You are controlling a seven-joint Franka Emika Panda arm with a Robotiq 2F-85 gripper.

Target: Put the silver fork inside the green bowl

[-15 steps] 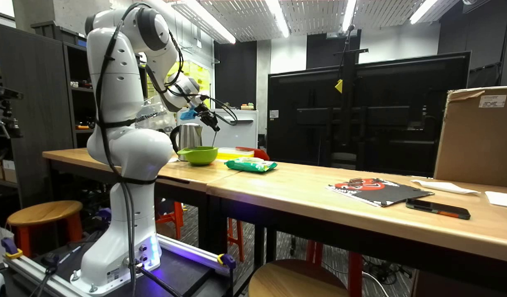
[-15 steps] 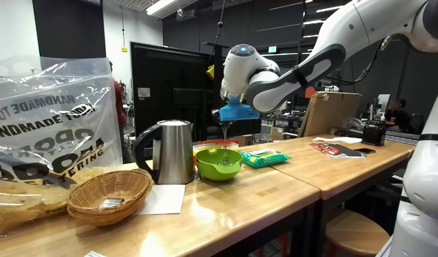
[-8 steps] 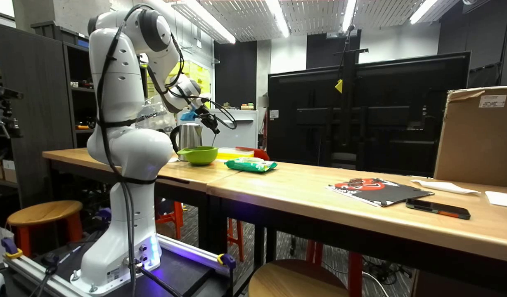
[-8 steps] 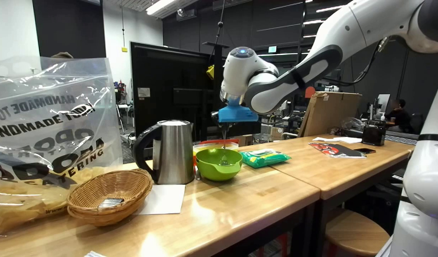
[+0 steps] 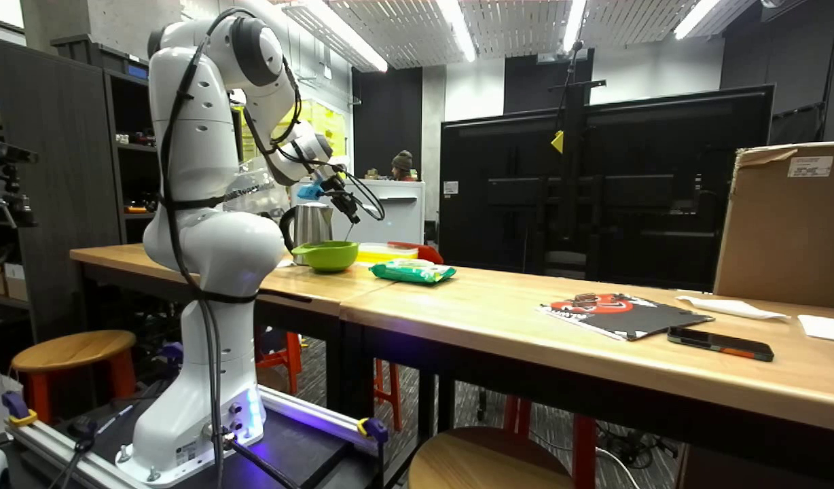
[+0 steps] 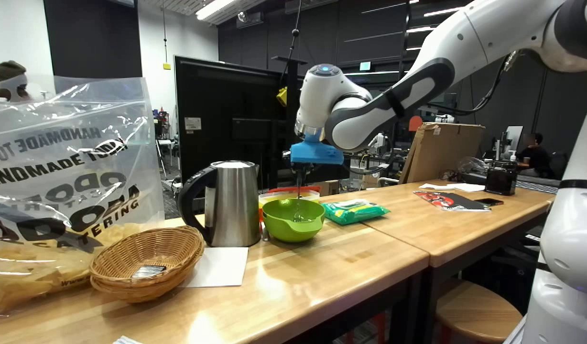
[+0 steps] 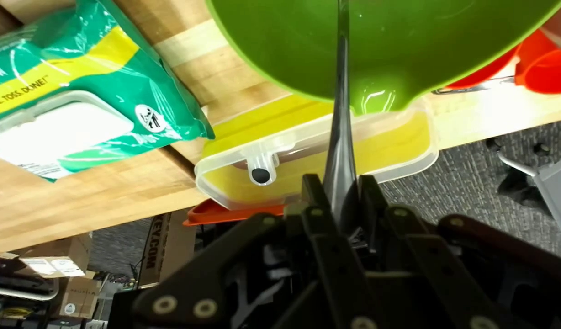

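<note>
In an exterior view, the silver fork hangs with its prongs down inside the green bowl, so this looks like the setting-down part. Whether the prongs touch the bottom is hard to tell. Next, the fork probably needs lowering a bit, then a gentle letting-go, so the long handle does not tip it out. A shiny metal kettle stands just beside the bowl.

In the wrist view, the gripper pinches the fork's smooth handle between two black fingers. The bowl is round and smooth, with a little spout. Beside the bowl lies a crinkly packet of wipes.

In an exterior view, the handle leans a bit above the bowl, which sits on a wooden table.
</note>
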